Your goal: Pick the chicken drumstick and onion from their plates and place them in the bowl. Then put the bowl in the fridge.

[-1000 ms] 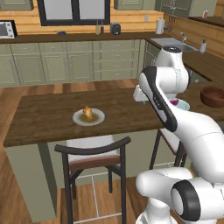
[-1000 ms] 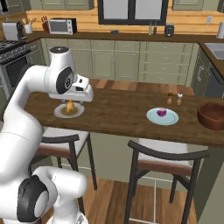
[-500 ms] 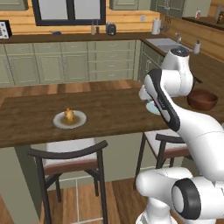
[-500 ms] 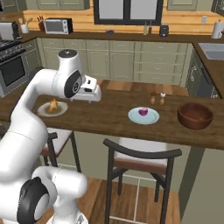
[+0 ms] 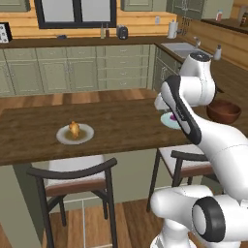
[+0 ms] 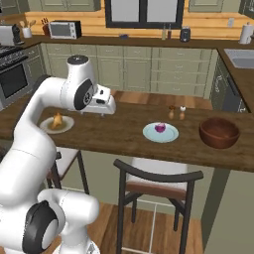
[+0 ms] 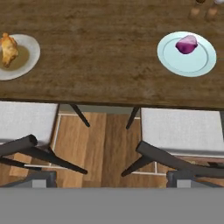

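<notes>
While nothing sits in the bowl (image 6: 219, 132) yet, all steps left to do. Chicken drumstick (image 7: 8, 49) on the cream plate (image 7: 27, 61), onion (image 7: 186, 44) on the blue plate (image 7: 199, 63), both well apart on the counter (image 7: 100, 57). Gripper (image 6: 105, 104) up above the counter; open or closed, cannot tell.
</notes>
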{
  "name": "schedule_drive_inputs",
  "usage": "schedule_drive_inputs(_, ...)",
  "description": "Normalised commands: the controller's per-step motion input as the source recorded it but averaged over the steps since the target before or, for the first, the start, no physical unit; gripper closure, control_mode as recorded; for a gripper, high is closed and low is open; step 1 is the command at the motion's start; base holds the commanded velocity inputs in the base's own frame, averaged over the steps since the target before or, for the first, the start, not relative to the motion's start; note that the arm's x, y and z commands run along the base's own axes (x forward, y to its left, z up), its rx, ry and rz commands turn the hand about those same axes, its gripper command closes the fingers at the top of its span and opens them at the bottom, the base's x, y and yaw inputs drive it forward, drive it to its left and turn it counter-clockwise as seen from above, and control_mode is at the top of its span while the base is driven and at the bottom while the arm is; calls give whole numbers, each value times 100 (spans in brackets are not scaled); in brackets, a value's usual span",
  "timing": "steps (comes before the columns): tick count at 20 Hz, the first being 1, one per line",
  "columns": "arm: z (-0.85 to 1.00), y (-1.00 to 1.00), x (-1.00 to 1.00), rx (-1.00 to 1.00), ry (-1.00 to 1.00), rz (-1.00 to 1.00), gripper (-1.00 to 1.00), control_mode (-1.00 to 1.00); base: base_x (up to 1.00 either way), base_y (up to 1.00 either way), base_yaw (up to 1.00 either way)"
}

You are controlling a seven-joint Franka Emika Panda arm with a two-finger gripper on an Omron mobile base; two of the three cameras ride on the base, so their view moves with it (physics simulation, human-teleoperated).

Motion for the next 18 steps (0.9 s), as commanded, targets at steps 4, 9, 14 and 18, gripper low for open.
schedule_drive_inputs(4,0,0,0,0,0,0,-100,100,88,0,-4)
schedule_drive_inputs(9,0,0,0,0,0,0,-100,100,82,0,-6)
schedule_drive_inputs(14,0,65,15,-1,-3,2,-100,-100,0,0,0)
schedule_drive_inputs(18,-12,100,1,0,0,8,-100,-100,0,0,0)
